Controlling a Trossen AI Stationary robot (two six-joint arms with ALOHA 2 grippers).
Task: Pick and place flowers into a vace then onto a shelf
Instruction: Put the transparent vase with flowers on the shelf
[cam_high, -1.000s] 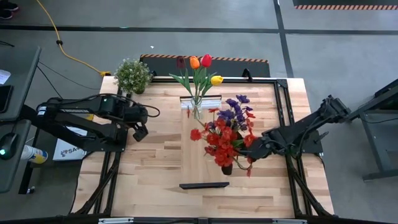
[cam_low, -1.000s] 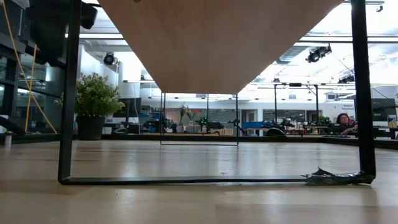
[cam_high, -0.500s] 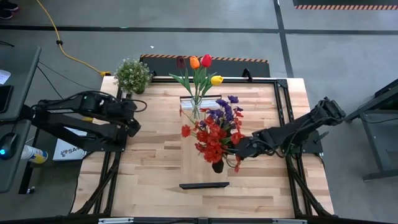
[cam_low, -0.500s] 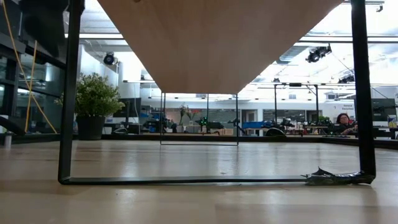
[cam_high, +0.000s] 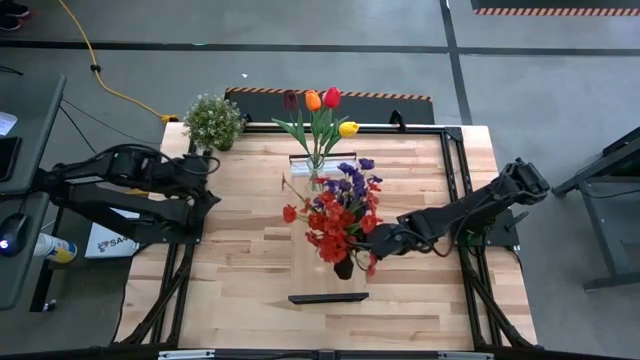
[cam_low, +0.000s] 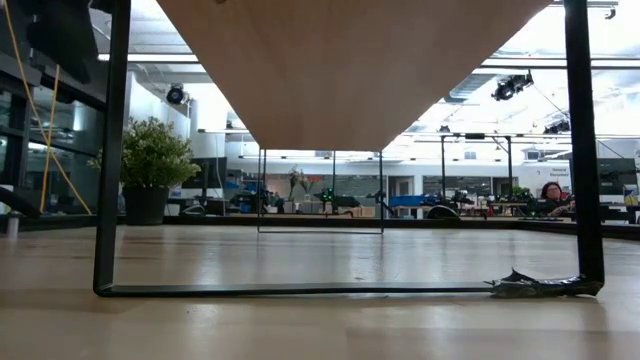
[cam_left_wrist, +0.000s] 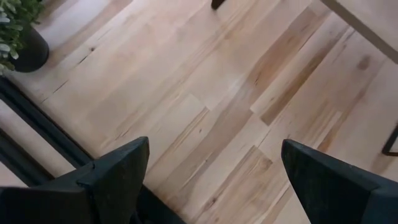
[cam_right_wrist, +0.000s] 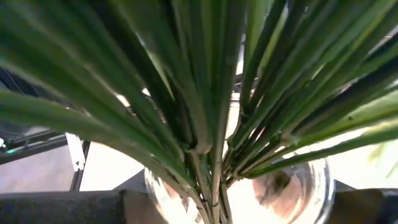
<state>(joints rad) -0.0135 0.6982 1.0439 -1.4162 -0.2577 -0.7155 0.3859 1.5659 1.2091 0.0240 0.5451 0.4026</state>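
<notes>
We have the right gripper (cam_high: 372, 243) closed on a glass vase (cam_right_wrist: 239, 190) that holds a bunch of red and purple flowers (cam_high: 335, 212), and it hangs over the long pale shelf (cam_high: 326, 265) running down the middle of the tabletop (cam_high: 240, 260). The right wrist view looks up through a fan of green stems rising out of the vase mouth, so the bunch sits well down inside. A second vase of tulips (cam_high: 322, 112) — red, orange and yellow — already stands at the far end of the shelf, and the purple tips of our bunch are close to it.

Our judgement is that the step in hand is setting this vase down on the shelf. To do it well we should keep the vase upright, bring it straight down onto the board between the tulip vase and the dark trim (cam_high: 328, 297) at the near end, and keep the blooms from brushing the tulips. We should let go only once the base rests flat (a tall bunch makes the vase top-heavy, we think).

The left gripper (cam_left_wrist: 211, 180) waits with jaws wide apart and empty near the left edge of the tabletop, close to the potted plant (cam_high: 213, 120).
</notes>
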